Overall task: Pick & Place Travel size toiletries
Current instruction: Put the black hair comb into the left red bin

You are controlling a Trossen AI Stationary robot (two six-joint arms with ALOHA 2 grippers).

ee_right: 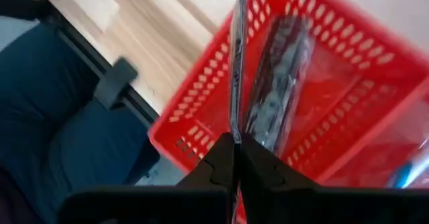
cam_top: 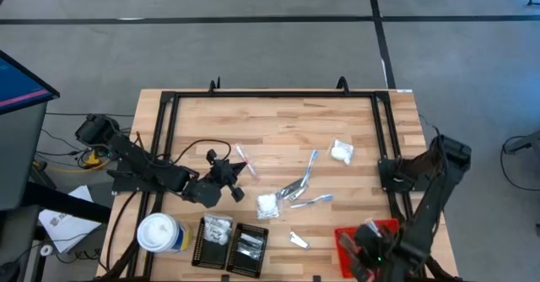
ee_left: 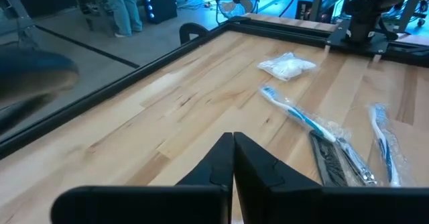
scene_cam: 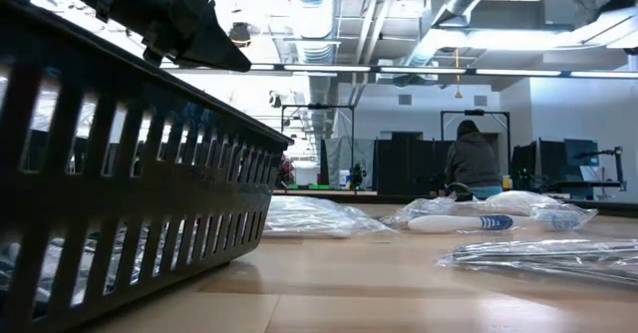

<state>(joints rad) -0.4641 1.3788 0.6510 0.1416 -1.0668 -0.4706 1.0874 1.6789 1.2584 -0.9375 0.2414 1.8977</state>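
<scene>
My right pincer (ee_right: 233, 147) hangs over the red tray (ee_right: 348, 103) at the near right corner of the table (cam_top: 278, 122), its two fingers pressed together on the edge of a thin wrapped packet (ee_right: 238, 63) that stands up out of them. Below it in the red tray lies a dark grey bar in clear wrap (ee_right: 278, 83), and something blue shows at the tray's far corner, too little of it to name.

My left pincer (ee_left: 232, 158) is shut with nothing between its fingers, poised above bare wood on the other side of the table from the red tray, just beyond the two black trays (cam_top: 232, 241). A white-topped canister (cam_top: 158, 233) stands beside those black trays, away from the red tray.

The remaining toiletries lie loose on the wood between my left pincer and the red tray: a white puffy packet (ee_left: 287, 66) farthest out, two wrapped blue-and-white toothbrushes (ee_left: 300, 115), a dark bar in clear wrap (ee_left: 335, 160) beside them, another white packet (cam_top: 267, 206), and a small silvery sachet (cam_top: 299, 241) nearest the red tray. Near my left pincer lies a thin red-and-white stick (cam_top: 244, 159). One black tray holds white packets, the other silvery ones.
</scene>
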